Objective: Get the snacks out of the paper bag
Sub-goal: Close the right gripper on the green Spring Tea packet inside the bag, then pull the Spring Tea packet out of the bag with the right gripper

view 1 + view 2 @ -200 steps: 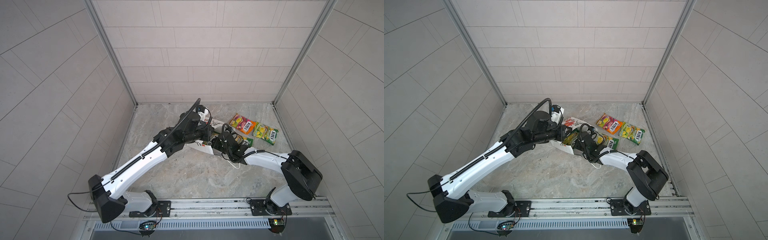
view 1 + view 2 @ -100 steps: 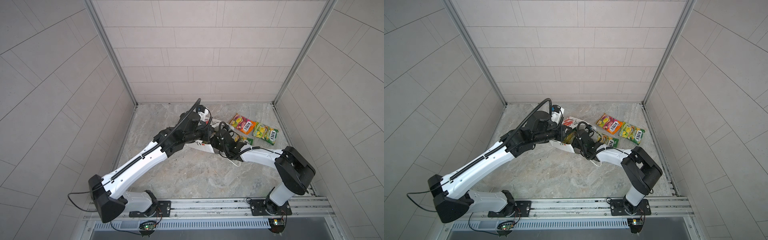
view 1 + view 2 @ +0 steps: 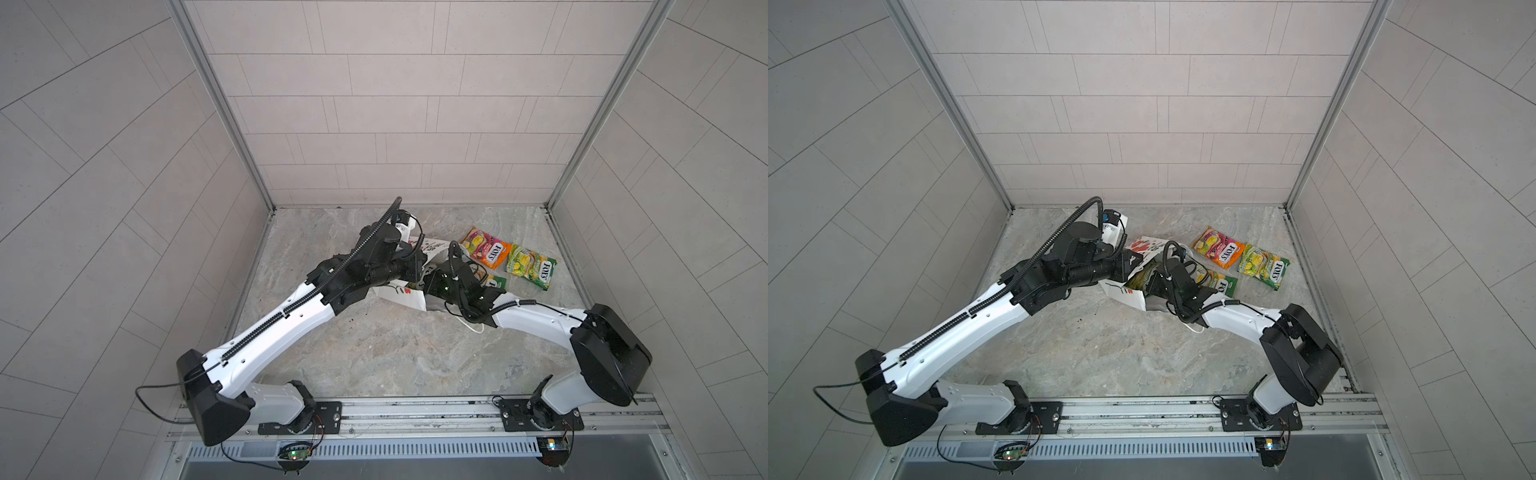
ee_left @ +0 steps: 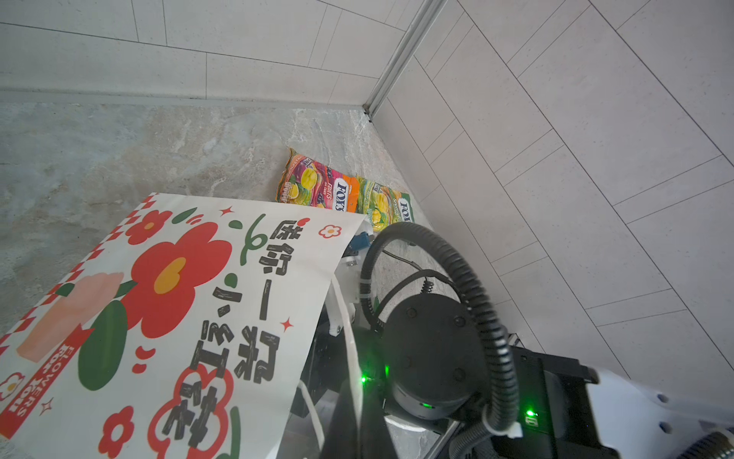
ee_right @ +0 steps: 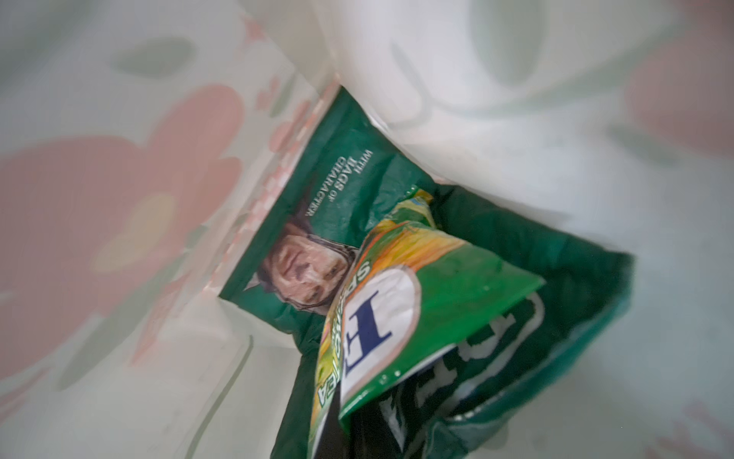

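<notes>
Snacks still inside number two: a yellow-green FOX'S packet (image 5: 417, 302) lying over the dark green REAL crisp bag (image 5: 333, 190), both deep in the paper bag (image 3: 1121, 291), which lies on its side on the table (image 3: 395, 365). The packet looks light, glossy and slippery, so its flat sealed edge is the best hold. The crisp bag looks puffy and light with brittle contents. It wants a pinch at the crimped seam, not the belly.

The right gripper (image 3: 1152, 279) reaches into the bag's mouth with its jaws closed, seemingly on the packet's near edge. The left gripper (image 3: 1133, 264) is clamped on the upper rim and holds the mouth open. The thin paper walls sag close and may drag or tear.

Just outside lie an orange-pink packet (image 3: 486, 248), a second yellow-green packet (image 3: 532, 266) and a third packet (image 3: 1223, 284) half under the right arm. A white cord handle (image 3: 473, 328) trails there and could snag.
</notes>
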`<action>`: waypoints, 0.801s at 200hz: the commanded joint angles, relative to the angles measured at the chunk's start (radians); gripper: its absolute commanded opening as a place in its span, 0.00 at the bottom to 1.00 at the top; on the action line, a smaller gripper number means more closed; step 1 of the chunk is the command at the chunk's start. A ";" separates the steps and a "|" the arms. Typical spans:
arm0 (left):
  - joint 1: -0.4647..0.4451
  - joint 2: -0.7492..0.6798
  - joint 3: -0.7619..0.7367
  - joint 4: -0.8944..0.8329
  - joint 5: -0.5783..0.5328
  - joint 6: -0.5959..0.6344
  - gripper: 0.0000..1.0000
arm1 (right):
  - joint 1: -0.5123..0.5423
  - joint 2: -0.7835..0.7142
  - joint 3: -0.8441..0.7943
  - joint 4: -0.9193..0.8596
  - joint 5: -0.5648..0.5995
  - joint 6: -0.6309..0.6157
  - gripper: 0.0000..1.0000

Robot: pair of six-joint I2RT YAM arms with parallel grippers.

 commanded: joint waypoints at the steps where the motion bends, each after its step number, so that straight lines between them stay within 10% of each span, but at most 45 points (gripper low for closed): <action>1: -0.008 -0.023 -0.010 -0.010 -0.026 0.017 0.00 | -0.013 -0.073 -0.021 0.031 -0.023 -0.036 0.00; 160: -0.007 -0.022 -0.017 -0.018 -0.082 0.012 0.00 | -0.037 -0.355 0.015 -0.173 -0.100 -0.192 0.00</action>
